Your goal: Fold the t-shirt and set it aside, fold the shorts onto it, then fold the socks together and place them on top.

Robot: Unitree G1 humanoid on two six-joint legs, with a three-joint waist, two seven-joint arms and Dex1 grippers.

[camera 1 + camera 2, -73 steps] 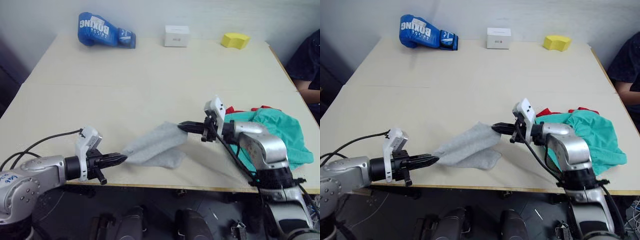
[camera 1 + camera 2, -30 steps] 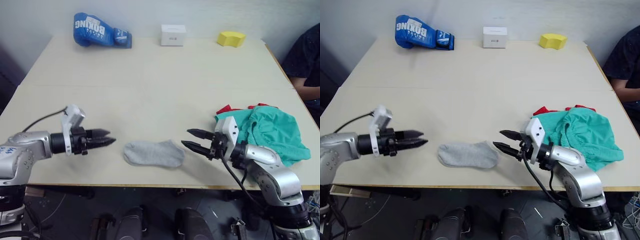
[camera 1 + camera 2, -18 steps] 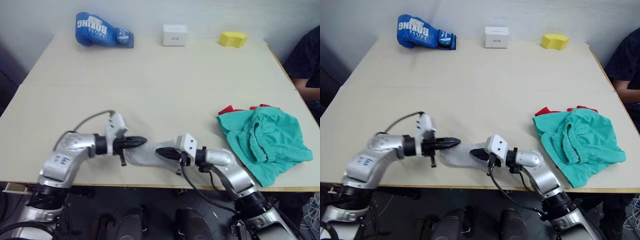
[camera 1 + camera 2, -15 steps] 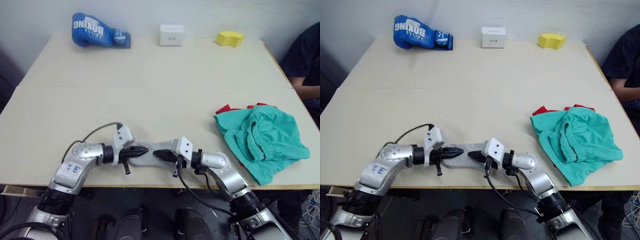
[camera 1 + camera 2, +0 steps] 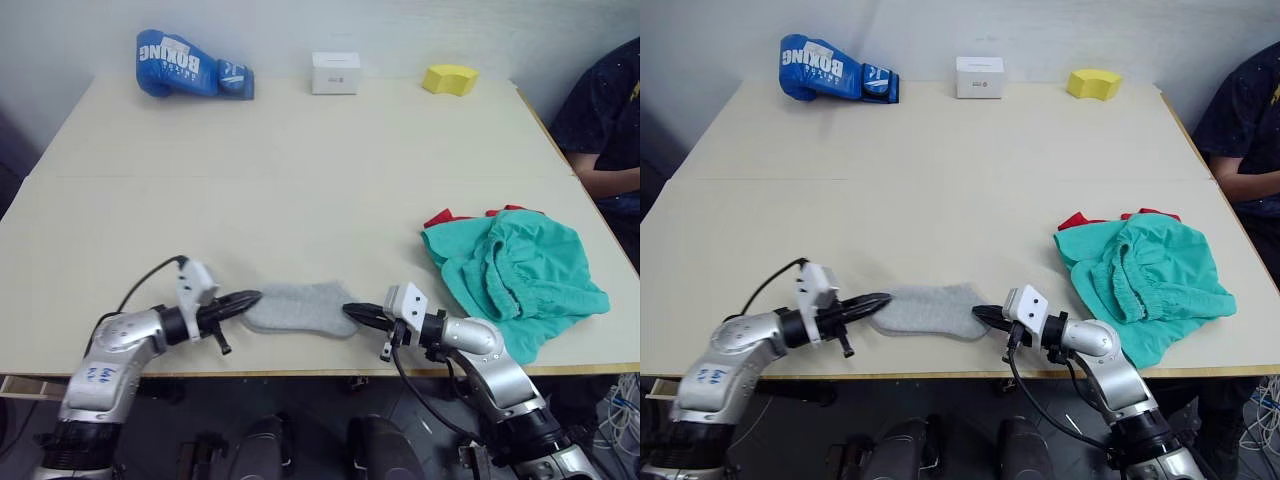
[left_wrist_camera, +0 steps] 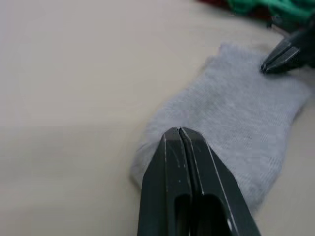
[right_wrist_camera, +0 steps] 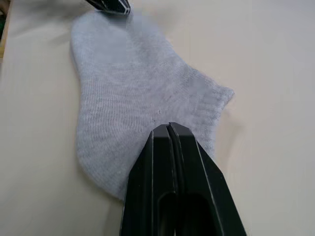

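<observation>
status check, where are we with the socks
Both end effectors, left and right, shut at opposite ends of grey socks, flat near table edge. Shorts piled on red t-shirt, right. Nothing in the way.

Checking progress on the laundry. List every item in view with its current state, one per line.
Socks: flat near the table's front edge, pinched at both ends.
Shorts: crumpled, on the t-shirt.
T-shirt: mostly covered.
Left gripper: shut on socks.
Right gripper: shut on socks.
Boxing glove: lying at the table's far edge.

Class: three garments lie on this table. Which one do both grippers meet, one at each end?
The socks: small, light grey, flat near the table's front edge, with the left gripper and right gripper at opposite ends. The teal shorts and red t-shirt lie piled together.
</observation>
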